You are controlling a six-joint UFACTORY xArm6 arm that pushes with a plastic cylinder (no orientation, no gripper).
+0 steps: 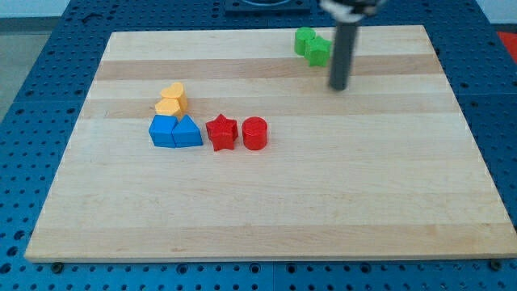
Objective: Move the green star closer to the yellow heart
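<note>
Two green blocks touch each other near the view's top, right of centre: one above and one just below and to its right. The lower of them is the star. Two yellow blocks sit together at the view's left, one above the other; their shapes are unclear, so I cannot pick out the heart. My tip rests on the board just below and right of the green pair, a short gap away, and the rod rises from it past their right side.
A blue cube and a blue triangular block sit just below the yellow pair. A red star and a red cylinder stand to their right. The wooden board lies on a blue perforated table.
</note>
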